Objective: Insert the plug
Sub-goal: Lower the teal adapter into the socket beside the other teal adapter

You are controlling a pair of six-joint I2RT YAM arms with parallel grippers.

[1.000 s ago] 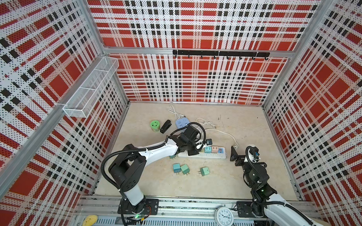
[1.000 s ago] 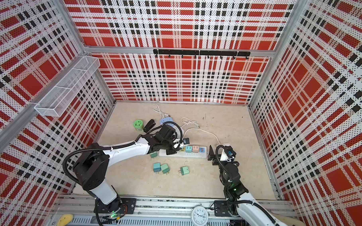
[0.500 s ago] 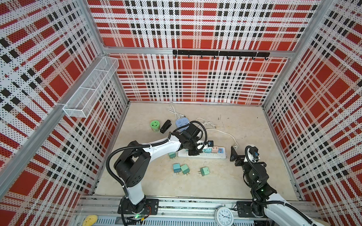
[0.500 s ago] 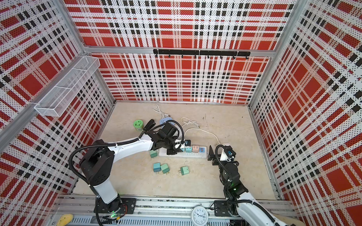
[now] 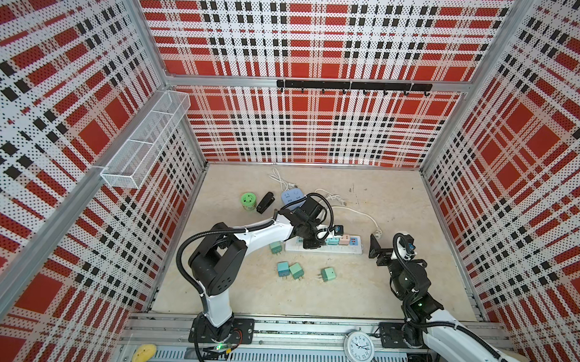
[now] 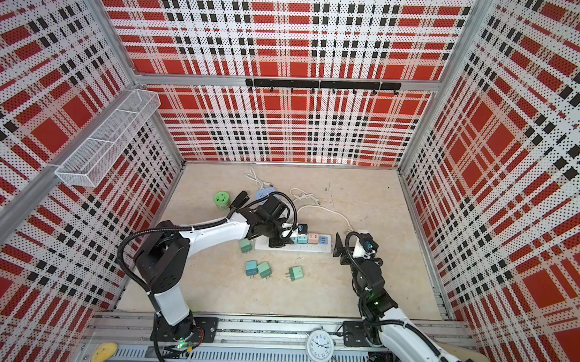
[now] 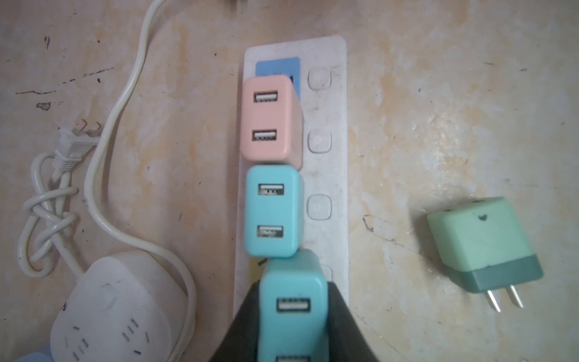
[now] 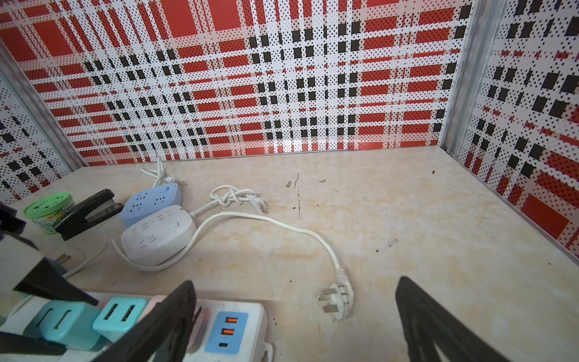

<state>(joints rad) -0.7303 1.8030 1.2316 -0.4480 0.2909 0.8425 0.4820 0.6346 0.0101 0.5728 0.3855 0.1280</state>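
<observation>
Left end effector [image 7: 293,301] has lowered slightly towards the white power strip [image 7: 329,175], gripping a teal USB charger [image 7: 293,282] over it just beside a plugged-in teal charger [image 7: 271,213], so insertion looks near; right end effector [image 8: 296,288] stands wide.

walls [image 5: 317,129]: red, white and black plaid, dotted all over
table [image 5: 394,291]: beige, mottled with orange stains
power strip [image 7: 329,175]: white, blue panel at its right end
held plug [image 7: 293,307]: turquoise
left seated plug [image 7: 272,213]: turquoise
right seated plug [image 7: 269,119]: pink
loose plug [image 7: 479,238]: mint green, darker grey-green base
round socket [image 8: 158,233]: white
far socket [image 8: 152,200]: pale blue
jar [image 8: 48,208]: green
stapler [image 8: 87,211]: black
wire basket [image 5: 144,143]: white
clock [image 5: 359,348]: white face
</observation>
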